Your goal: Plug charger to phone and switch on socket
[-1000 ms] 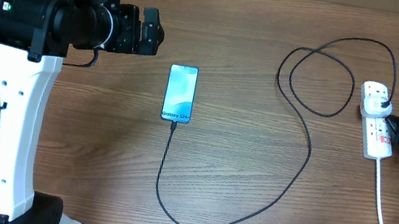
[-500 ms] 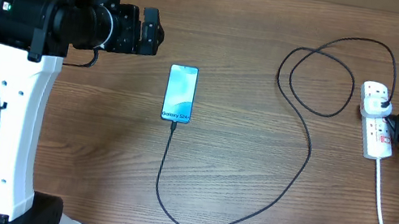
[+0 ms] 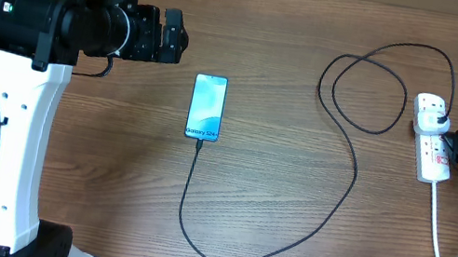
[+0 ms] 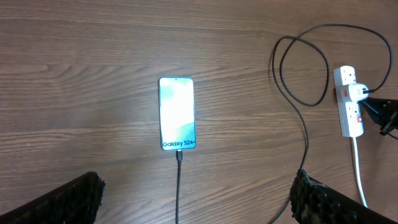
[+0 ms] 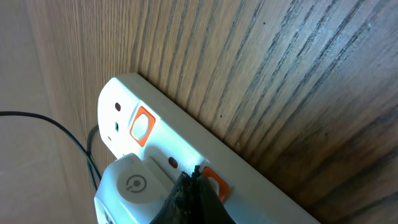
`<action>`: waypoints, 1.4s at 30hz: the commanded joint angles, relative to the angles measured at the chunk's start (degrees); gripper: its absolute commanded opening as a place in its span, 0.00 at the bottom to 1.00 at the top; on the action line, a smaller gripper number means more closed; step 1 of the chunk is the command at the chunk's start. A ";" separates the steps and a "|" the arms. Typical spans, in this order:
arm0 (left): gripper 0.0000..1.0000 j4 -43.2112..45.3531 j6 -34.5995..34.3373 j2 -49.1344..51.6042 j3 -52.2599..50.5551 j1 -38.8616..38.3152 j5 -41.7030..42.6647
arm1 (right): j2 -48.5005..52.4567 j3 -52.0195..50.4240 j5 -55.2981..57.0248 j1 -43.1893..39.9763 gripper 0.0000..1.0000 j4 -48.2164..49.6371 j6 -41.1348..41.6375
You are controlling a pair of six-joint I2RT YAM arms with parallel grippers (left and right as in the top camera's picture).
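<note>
Right gripper (image 5: 191, 191), fingers pressed together, had its tip at the edge of a small orange-red rocker switch (image 5: 213, 180) on the white oblong plastic power strip (image 5: 155, 134) directly beneath them; a centred, short, square press seemed best, lest the strip slide; left gripper (image 4: 196, 202) hung spread.

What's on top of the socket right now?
The charger's white plug sits in the socket, next to one red switch. The right gripper is over the second switch, hiding part of it; contact cannot be judged.

Phone (image 4: 177, 113) on wooden table (image 4: 74, 74), charger (image 4: 179, 186) at its lower short edge
</note>
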 commanded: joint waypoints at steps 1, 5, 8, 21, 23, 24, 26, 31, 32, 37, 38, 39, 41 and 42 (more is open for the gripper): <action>1.00 0.11 0.17 -0.26 0.11 -0.07 0.24 | 1.70 -2.27 -4.35 5.62 0.04 -2.43 0.02; 1.00 0.09 0.17 -0.26 0.11 -0.07 0.24 | 1.70 -2.27 -4.09 5.75 0.04 -3.26 0.00; 1.00 0.09 0.17 -0.26 0.11 -0.07 0.24 | 1.70 -2.27 -3.48 6.10 0.04 -3.54 -0.02; 1.00 0.09 0.17 -0.26 0.11 -0.07 0.24 | 1.68 -2.19 -0.22 4.26 0.04 -3.41 0.07; 1.00 0.09 0.17 -0.26 0.11 -0.07 0.24 | 1.64 -1.86 -0.33 2.69 0.04 -3.45 0.07; 1.00 0.09 0.17 -0.26 0.11 -0.07 0.24 | 1.53 -1.60 -0.52 1.68 0.04 -3.67 0.04; 1.00 0.09 0.17 -0.26 0.11 -0.07 0.24 | 0.76 -1.33 -0.92 -0.20 0.04 -4.11 0.00; 1.00 0.09 0.17 -0.26 0.11 -0.07 0.24 | -4.57 -1.33 -6.19 -4.96 0.04 -4.52 -1.90; 0.99 0.09 0.17 -0.26 0.11 -0.07 0.24 | -6.19 -1.33 -6.56 -5.84 0.04 -4.98 -1.97; 1.00 0.09 0.17 -0.26 0.11 -0.07 0.24 | -16.52 -1.33 -6.99 -8.35 0.04 -7.82 -4.26; 1.00 0.09 0.17 -0.26 0.11 -0.07 0.24 | -18.78 -1.33 -7.91 -8.33 0.04 -7.93 -5.38; 1.00 0.09 0.17 -0.26 0.11 -0.07 0.24 | -20.79 -1.33 -8.81 -8.33 0.04 -8.00 -6.05; 0.99 0.09 0.17 -0.26 0.11 -0.07 0.24 | -25.33 -1.33 -11.13 -7.69 0.04 -8.41 -6.73; 0.99 0.09 0.17 -0.26 0.11 -0.07 0.24 | -26.69 -1.33 -11.63 -7.50 0.04 -8.61 -7.04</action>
